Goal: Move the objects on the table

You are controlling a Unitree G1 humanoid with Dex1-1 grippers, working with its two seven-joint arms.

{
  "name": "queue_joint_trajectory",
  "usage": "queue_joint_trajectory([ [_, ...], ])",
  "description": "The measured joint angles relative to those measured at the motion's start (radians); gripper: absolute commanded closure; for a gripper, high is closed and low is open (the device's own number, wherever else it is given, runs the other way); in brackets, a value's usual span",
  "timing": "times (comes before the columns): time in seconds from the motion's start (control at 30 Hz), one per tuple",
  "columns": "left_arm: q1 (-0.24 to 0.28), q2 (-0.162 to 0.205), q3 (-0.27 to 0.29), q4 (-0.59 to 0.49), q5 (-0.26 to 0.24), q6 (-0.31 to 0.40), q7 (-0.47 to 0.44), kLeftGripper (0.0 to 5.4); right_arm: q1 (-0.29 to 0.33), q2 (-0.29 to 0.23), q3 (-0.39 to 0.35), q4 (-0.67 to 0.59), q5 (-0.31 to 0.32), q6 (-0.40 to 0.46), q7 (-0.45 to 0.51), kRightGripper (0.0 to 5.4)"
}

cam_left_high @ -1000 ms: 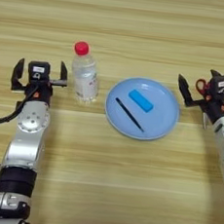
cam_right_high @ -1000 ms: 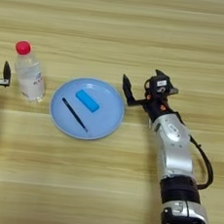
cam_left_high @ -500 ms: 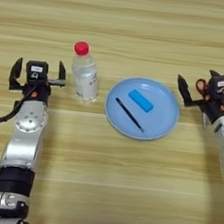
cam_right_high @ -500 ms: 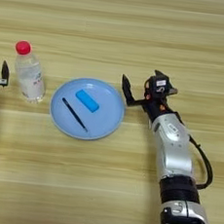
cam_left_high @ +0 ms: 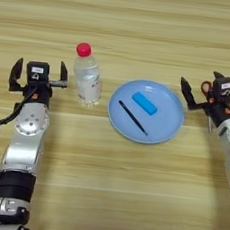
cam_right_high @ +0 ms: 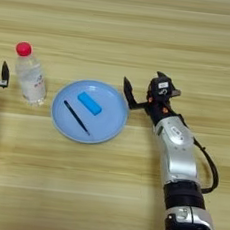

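Objects on the broad light-brown wooden table point(cam_left_high: 129, 189) sit between my two grippers. From my seat I see the round light-blue plate point(cam_left_high: 163, 131) near the middle. On it lie the small bright-blue rectangular block point(cam_left_high: 145, 103), toward the far side, and the thin black stick-like pen point(cam_left_high: 133, 117), slanting across the near-left part of the plate. Block and pen are close but not touching.

Left of the plate stands the small clear plastic bottle with a red cap point(cam_left_high: 87, 76), upright, its base just apart from the plate's rim. My left gripper point(cam_left_high: 39, 74) sits just left of the bottle, its two black fingers spread wide and pointing up the table; the nearer finger is close beside the bottle without touching it, and nothing is between them.

My right gripper point(cam_right_high: 142, 89) is just off the plate's right rim, its fingers apart as well, one reaching toward the rim and the other further right. Red-handled scissors point(cam_left_high: 206, 88) show only as a red loop behind that gripper; I cannot tell whether the gripper touches them, and their blades are hidden.
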Motion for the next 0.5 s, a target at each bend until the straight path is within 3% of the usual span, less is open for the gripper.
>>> queue_joint_trajectory([
  [0.33, 0.009, -0.015, -0.008, -0.024, 0.002, 0.008, 0.004, 0.0, 0.039, -0.059, 0.09, -0.191, -0.034, 0.175, 0.084, 0.01],
  [0.5, 0.009, -0.015, -0.008, -0.025, 0.002, 0.008, 0.004, 0.0, 0.037, -0.081, 0.147, -0.238, -0.073, 0.22, 0.117, 0.01],
])
